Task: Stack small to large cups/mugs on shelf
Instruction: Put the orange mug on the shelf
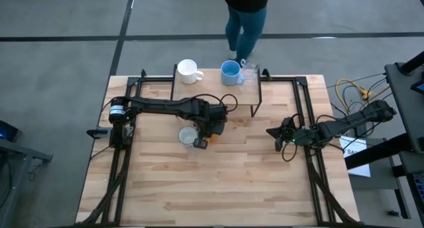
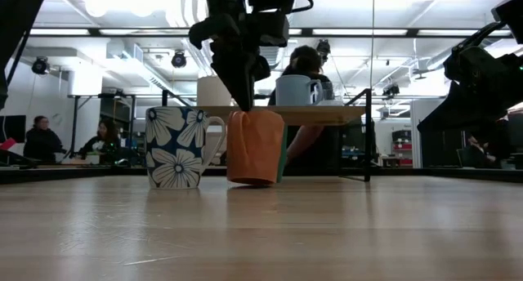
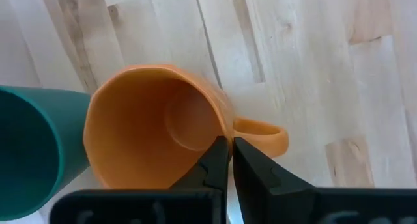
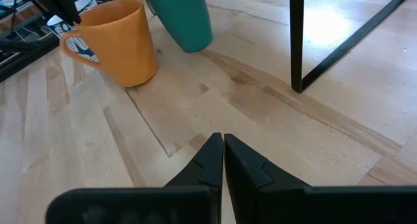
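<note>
A light wooden plank surface (image 1: 218,181) is seen, framed by a black metal rail (image 1: 311,115). A person in teal trousers (image 1: 242,22) is observed standing on the grey floor (image 1: 66,22) at 12 o'clock of the surface. Yellow cables (image 1: 351,90) are noted at 3 o'clock, beside the surface. In the low view, seated people (image 2: 41,138) are visible at 9 o'clock, and ceiling lights (image 2: 106,3) overhead.

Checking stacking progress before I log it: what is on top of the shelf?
On the shelf stand a white mug, a light blue mug and a clear glass. In the low view the left gripper partly covers the white mug.
</note>
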You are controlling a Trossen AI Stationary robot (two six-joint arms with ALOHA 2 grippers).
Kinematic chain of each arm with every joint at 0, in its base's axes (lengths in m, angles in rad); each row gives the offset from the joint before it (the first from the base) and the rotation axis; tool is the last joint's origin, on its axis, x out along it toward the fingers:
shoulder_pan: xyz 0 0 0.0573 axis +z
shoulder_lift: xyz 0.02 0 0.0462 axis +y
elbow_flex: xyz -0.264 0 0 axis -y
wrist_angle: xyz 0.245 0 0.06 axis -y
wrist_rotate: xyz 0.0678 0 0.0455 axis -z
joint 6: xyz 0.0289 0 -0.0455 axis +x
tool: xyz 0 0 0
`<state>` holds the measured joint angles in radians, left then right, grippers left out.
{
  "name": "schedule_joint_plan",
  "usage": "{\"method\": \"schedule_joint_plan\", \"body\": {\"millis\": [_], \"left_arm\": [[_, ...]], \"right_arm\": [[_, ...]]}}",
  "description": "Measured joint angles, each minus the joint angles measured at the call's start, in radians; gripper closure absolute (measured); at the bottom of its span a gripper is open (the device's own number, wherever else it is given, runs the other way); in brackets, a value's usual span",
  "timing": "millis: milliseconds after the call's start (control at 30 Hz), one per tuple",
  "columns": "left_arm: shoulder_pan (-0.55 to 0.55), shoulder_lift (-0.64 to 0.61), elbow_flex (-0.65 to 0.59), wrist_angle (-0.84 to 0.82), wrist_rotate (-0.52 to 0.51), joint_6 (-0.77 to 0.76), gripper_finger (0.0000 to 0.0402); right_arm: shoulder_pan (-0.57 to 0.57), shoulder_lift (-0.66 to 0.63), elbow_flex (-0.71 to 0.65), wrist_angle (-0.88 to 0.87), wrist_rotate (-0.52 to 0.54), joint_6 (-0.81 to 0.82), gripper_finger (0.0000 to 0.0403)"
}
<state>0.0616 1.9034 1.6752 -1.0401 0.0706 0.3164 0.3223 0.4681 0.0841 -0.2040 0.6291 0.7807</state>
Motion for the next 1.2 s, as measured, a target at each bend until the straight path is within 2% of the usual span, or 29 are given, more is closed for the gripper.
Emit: {"method": "schedule_joint_plan", "body": {"millis": [267, 1200], "left_arm": [[0.000, 0.003, 0.000, 0.004, 0.047, 0.001, 0.0402], [-0.003, 0.005, -0.013, 0.011, 0.079, -0.022, 0.0401]], "right_arm": [[0.000, 0.000, 0.000, 0.000, 0.000, -0.006, 0.0394], [0.000, 0.000, 0.000, 0.000, -0.004, -0.003, 0.0394]]}}
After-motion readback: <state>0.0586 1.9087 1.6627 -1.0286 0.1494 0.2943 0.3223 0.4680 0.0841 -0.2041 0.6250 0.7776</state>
